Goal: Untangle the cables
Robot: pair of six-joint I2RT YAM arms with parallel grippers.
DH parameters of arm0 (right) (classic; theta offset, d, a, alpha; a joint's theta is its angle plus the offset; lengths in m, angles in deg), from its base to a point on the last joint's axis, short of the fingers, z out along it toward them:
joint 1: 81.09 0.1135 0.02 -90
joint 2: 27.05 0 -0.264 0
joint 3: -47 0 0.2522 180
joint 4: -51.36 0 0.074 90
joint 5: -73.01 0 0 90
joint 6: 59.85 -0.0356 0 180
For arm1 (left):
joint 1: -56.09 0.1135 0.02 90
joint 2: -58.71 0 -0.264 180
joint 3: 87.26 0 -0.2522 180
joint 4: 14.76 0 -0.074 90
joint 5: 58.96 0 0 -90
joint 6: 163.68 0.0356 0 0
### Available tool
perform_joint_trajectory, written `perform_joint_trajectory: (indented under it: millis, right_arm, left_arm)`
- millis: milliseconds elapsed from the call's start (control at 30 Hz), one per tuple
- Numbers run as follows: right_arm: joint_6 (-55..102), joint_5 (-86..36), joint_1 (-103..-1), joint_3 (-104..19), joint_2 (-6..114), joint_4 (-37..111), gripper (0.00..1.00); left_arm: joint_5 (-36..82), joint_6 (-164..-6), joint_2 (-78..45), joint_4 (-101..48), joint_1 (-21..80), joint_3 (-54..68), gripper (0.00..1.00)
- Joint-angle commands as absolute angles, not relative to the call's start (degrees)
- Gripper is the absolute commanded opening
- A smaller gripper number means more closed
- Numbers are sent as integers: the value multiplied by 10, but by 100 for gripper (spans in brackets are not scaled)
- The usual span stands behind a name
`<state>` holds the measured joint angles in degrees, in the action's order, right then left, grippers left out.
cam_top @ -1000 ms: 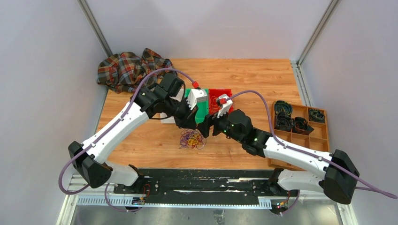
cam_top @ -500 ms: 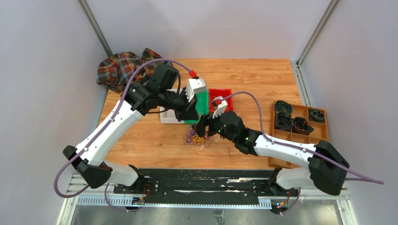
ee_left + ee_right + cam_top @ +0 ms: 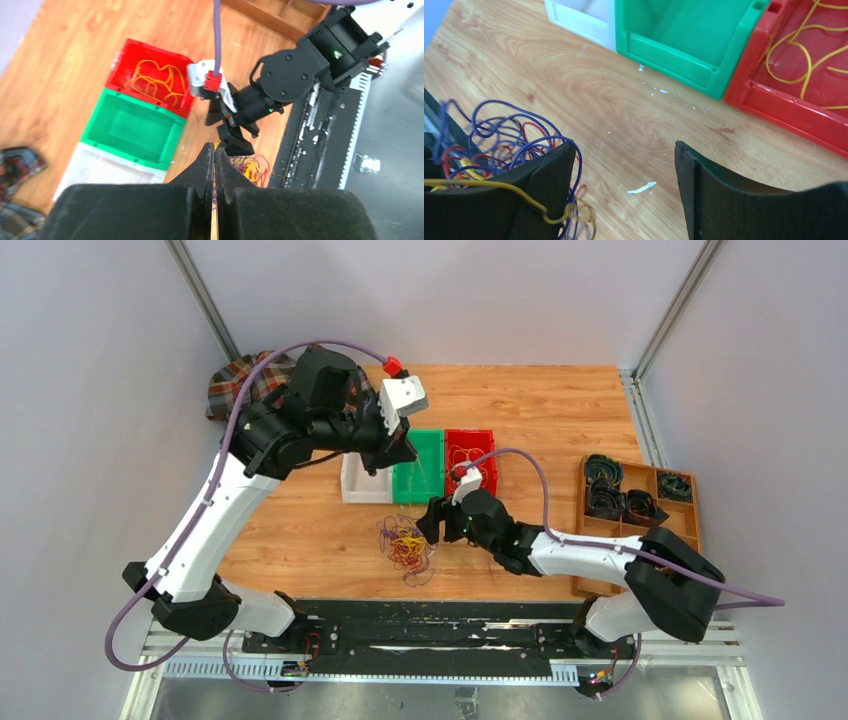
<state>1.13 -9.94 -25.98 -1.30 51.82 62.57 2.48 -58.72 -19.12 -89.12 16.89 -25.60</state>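
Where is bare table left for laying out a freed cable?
Bare wood behind the red bin toward the tray, and left of the cables, in front of the white bin. Crowded: around the cables, where the right gripper hangs.

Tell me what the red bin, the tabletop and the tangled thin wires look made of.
Shallow red rectangular bin: likely moulded plastic; smooth, faintly glossy walls, rounded edges.
Light brown tabletop: wood or wood-look laminate; grain pattern, satin sheen, cannot tell which.
Tangled thin yellow, red and purple wires: probably plastic-coated; even colour, springy loops.
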Motion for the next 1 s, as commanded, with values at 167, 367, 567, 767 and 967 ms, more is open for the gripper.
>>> perform_joint_trajectory:
  millis: [167, 367, 567, 767, 967]
  right_arm:
    - [9, -50, -252, 15, 551, 617, 72]
    - [9, -37, -251, 24, 567, 612, 72]
    - [11, -33, -252, 29, 584, 608, 72]
    - [16, -38, -252, 36, 581, 615, 74]
    - [24, -33, -251, 46, 560, 619, 77]
  left_arm:
    - [110, -523, -201, -875, 165, -352, 0]
    - [147, -513, -213, -875, 165, -414, 0]
    - [160, -520, -202, -842, 165, -449, 0]
    - [247, -518, -196, -775, 165, -495, 1]
    - [291, -519, -153, -651, 165, -452, 0]
